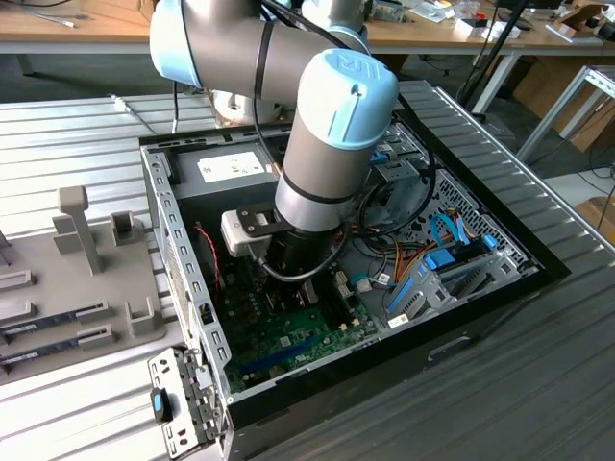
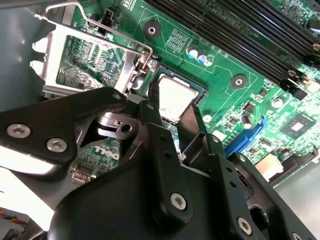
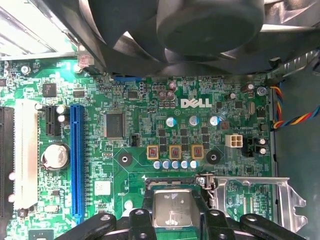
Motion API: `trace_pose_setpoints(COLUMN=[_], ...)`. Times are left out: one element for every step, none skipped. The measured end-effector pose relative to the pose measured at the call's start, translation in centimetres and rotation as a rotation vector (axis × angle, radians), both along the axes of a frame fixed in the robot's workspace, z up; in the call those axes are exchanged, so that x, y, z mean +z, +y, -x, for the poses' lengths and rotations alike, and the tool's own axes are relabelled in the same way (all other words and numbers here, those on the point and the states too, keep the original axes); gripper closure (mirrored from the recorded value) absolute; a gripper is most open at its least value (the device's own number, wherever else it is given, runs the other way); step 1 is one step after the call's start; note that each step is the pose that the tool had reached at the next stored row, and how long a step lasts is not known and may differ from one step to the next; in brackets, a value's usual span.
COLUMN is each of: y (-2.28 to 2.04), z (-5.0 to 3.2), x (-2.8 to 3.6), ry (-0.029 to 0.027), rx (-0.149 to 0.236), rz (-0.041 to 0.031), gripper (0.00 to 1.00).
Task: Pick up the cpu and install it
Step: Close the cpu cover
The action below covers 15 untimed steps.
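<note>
The cpu (image 2: pixel 176 95) (image 3: pixel 172 207) is a small silvery square with a thin green rim, lying level at the socket on the green motherboard (image 1: pixel 298 331). My gripper (image 2: pixel 172 105) (image 3: pixel 172 215) reaches down into the open computer case (image 1: pixel 173 221). Its black fingers (image 2: pixel 152 112) press against opposite edges of the chip, so it is shut on the cpu. I cannot tell whether the chip rests in the socket or hovers just above it. The socket's metal load plate (image 2: pixel 85 60) (image 3: pixel 250 197) stands flipped open beside it.
A grey power-supply box (image 1: pixel 231 168) sits at the case's back. Coloured cables (image 1: pixel 437 254) and a drive bay fill the exterior view's right. A black fan (image 3: pixel 210 20), memory slots (image 2: pixel 240 30) and a blue slot (image 3: pixel 76 160) surround the socket. A grey fixture tray (image 1: pixel 67 288) holds memory sticks.
</note>
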State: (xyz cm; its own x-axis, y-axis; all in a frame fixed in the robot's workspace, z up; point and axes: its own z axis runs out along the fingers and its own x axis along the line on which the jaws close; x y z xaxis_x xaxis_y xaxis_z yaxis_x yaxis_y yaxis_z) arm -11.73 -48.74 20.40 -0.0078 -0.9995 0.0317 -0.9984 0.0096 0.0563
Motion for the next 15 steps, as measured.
trace_pose_setpoints(y=[0.04,0.09,0.08,0.09,0.09,0.09,0.09,0.09,0.09,0.09,0.09,0.09,0.09,0.09,0.09], z=[-0.02,-0.05,-0.05,-0.05,-0.05,-0.06,-0.06,-0.06,-0.06,-0.07,-0.07,-0.07,-0.07,-0.07,-0.07], x=[-0.08,-0.18,-0.20,-0.21,-0.22,-0.24,-0.24,-0.24,-0.25,-0.25,-0.26,-0.27,-0.27,-0.27,-0.27], ry=[0.0014,0.0027,0.0030,0.0030,0.0031,0.0030,0.0029,0.0030,0.0029,0.0030,0.0029,0.0028,0.0029,0.0029,0.0030], rx=[0.000,0.000,0.000,0.000,0.000,0.000,0.000,0.000,0.000,0.000,0.000,0.000,0.000,0.000,0.000], rz=[0.0001,0.0001,0.0002,0.0002,0.0001,-0.0002,-0.0002,-0.0001,-0.0001,0.0000,-0.0002,-0.0002,-0.0002,-0.0002,-0.0001], gripper=[0.58,0.58,0.58,0.58,0.58,0.58,0.58,0.58,0.58,0.60,0.60,0.60,0.60,0.60,0.60])
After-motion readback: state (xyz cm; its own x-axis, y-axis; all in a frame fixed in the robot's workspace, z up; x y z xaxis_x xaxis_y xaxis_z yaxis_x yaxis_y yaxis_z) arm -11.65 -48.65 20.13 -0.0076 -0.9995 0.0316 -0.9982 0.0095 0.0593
